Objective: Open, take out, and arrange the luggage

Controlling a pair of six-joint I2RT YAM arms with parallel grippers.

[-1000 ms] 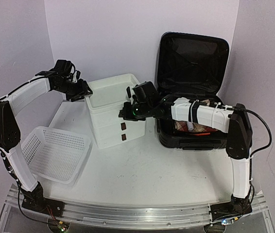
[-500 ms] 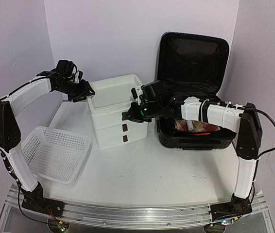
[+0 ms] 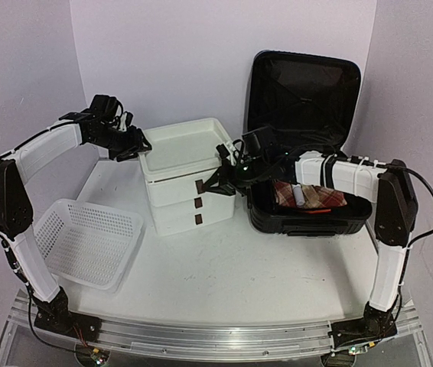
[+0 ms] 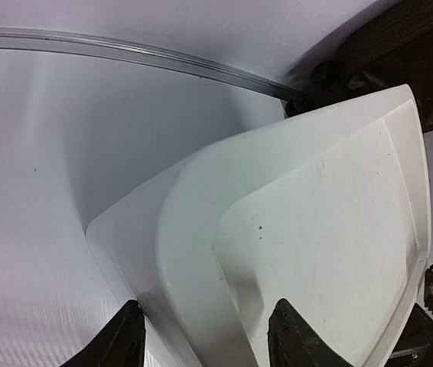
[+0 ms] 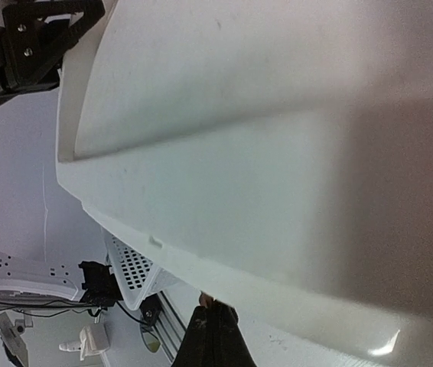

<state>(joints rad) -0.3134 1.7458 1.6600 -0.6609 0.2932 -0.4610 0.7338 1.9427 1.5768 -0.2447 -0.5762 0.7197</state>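
The white surface (image 3: 224, 267) holds everything. The luggage (image 3: 308, 222) is the biggest thing on it. It stands at the back right, a hard black ribbed shell with its lid up and soft black cloth inside. Its long side runs left to right. A red checked cloth (image 3: 312, 195) lies in it. Next to it on the left is the white plastic three-drawer box (image 3: 172, 208), then the holey white basket (image 3: 102, 210). The right tool (image 3: 218, 182) is pressed together, holding nothing, and points at the box, so the luggage lies behind it, on its right. The right arm is nearer. The left tool (image 3: 135, 145) has its fingers (image 4: 128, 340) apart, with the box's back corner between them; I cannot tell if they pinch it.
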